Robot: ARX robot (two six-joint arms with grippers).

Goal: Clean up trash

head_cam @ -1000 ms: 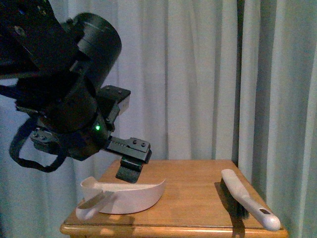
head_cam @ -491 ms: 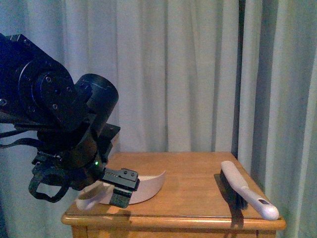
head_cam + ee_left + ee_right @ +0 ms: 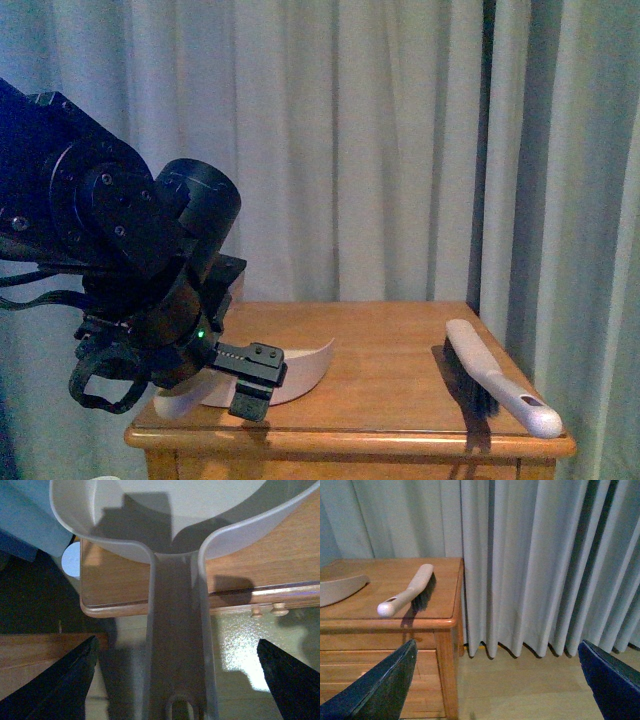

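Beige dustpan (image 3: 175,600) inside spread left hand (image 3: 176,642)

The wooden counter (image 3: 380,350) carries a beige dustpan (image 3: 305,370) at its left front, handle jutting past the front edge, and a white hand brush (image 3: 495,377) along its right side, well apart.

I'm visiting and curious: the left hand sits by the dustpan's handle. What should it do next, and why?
Probably close the left hand on the dustpan handle: its open fingers flank the handle, which juts past the table edge, untouched on both sides.
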